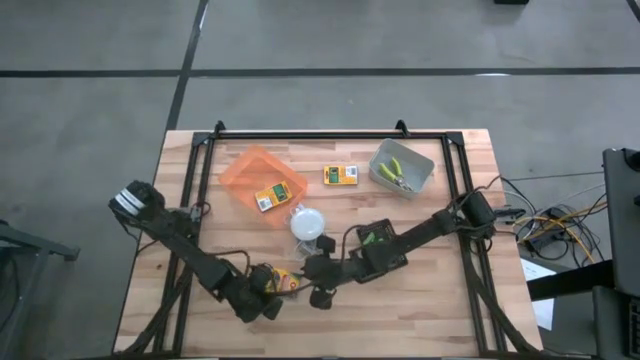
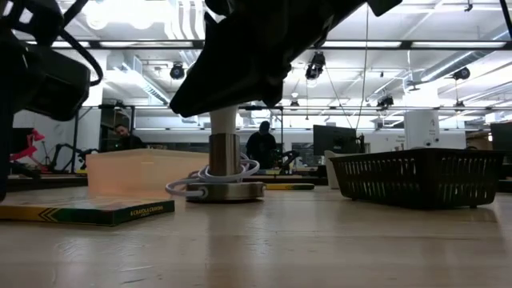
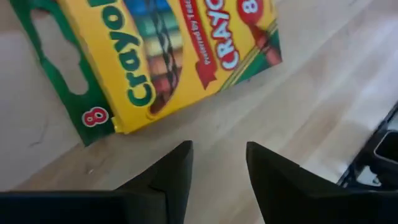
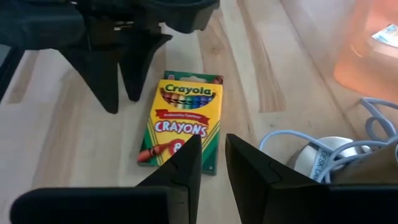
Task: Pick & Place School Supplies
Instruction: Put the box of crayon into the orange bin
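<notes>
Here the crayon box [image 4: 181, 123] lies flat between both grippers, long axis toward the right gripper [image 4: 211, 163]; left gripper [image 3: 217, 167], part-open and empty, sits nearer; right narrow-gapped, empty.

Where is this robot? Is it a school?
More likely a lab or workshop: the low view shows ceiling lights, computer monitors and people at desks behind the wooden table.

Both arms low, L claw [image 3: 217, 168] parted, R claw [image 4: 212, 158] prob. empty, narrow gap.
</notes>
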`<act>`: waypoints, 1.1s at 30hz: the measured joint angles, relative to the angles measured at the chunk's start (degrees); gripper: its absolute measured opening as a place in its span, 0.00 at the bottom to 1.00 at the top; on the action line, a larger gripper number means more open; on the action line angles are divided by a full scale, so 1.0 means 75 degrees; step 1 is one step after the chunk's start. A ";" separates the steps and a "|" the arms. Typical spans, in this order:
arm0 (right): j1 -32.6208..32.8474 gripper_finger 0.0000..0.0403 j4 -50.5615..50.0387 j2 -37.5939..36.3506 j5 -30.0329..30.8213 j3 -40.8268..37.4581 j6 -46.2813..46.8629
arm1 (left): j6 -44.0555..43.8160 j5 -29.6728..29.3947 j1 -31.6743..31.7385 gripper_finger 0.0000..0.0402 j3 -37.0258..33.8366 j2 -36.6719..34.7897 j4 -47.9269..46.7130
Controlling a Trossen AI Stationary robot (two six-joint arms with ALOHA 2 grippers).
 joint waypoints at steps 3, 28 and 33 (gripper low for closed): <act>0.0009 0.17 0.0020 -0.0003 -0.0047 0.0003 -0.0003 | 0.0139 0.0180 0.0017 0.40 0.0090 -0.0030 -0.0512; 0.0102 0.17 0.0904 -0.0017 -0.0435 -0.0006 0.0393 | 0.0867 -0.1207 0.0407 0.40 0.0025 -0.0714 -0.3078; 0.0131 0.17 0.0864 -0.0017 -0.0437 -0.0015 0.0393 | 0.0972 -0.2696 0.0404 0.40 0.0118 -0.0826 -0.2614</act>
